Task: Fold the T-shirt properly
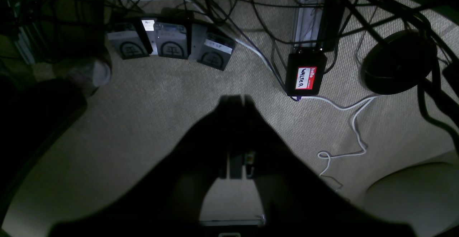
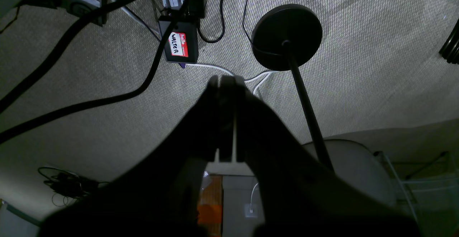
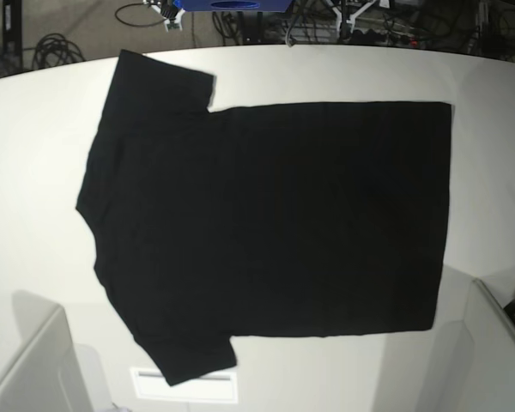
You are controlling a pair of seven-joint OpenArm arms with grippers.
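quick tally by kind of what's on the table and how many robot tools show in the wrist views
T-shirt: 1, black, lying flat on the white table
Tools: 2, the left tool and the right tool, both shut and empty over the carpet
Total: 3

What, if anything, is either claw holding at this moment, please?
Nothing: both the left claw and right claw are shut empty, and the T-shirt lies flat, untouched.
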